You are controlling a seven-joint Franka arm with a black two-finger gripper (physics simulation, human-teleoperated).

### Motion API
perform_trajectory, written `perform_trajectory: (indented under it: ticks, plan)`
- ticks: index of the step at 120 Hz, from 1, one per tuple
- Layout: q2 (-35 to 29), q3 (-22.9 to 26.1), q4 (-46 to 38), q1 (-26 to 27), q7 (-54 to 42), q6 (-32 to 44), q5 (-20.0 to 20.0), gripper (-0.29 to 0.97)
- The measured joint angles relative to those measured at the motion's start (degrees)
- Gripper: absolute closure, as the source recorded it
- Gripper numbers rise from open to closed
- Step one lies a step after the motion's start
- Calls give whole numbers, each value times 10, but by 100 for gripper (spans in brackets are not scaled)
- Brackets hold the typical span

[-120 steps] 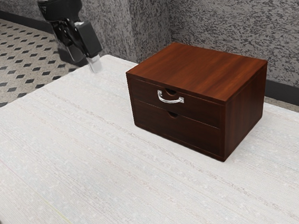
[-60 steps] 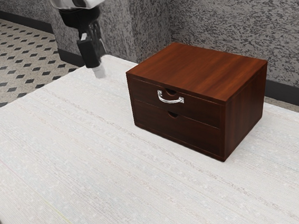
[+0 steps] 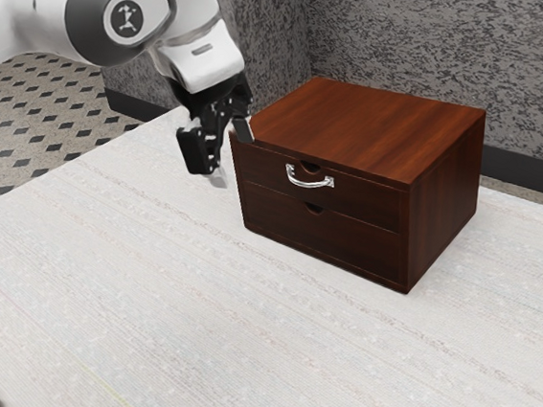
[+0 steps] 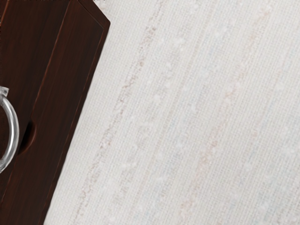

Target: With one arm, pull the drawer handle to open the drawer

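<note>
A dark red wooden cabinet [image 3: 365, 136] with two drawers stands on the white table [image 3: 193, 321]. The top drawer [image 3: 326, 185] looks shut flush and carries a curved silver handle [image 3: 309, 179]. My black gripper [image 3: 221, 146] hangs just off the cabinet's front corner, to the exterior view's left of the handle, open with nothing between its fingers. In the wrist view the cabinet front [image 4: 42, 112] and part of the silver handle [image 4: 8, 136] lie to one side of the hand, over the table [image 4: 197, 122].
The lower drawer [image 3: 322, 232] has only a small notch at its top edge. Grey speckled walls [image 3: 440, 47] stand behind the cabinet. The table runs wide in front of the cabinet, and a checkered floor [image 3: 30, 113] lies beyond its far-left edge.
My arm has swung down and toward the exterior view's right, bringing the gripper from above the table's far edge to the cabinet's front left corner. The drawer has not moved.
</note>
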State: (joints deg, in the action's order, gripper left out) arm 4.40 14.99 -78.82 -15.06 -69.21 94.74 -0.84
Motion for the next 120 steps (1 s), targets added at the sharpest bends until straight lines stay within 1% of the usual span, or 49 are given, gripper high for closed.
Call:
perform_trajectory:
  ticks: [11,25,38,56,82,114,120]
  plan:
    - [17,-8,-6,19,-23,34,-7,0]
    - [31,-9,-6,29,-54,65,-7,0]
    - [35,-9,-10,27,-79,81,12,0]
    - [32,-20,-55,28,-102,92,27,0]
    - [36,-22,-65,27,-124,140,31,0]
    - [59,-22,-60,29,-142,189,28,0]
    - [61,-31,-59,38,-144,193,28,0]
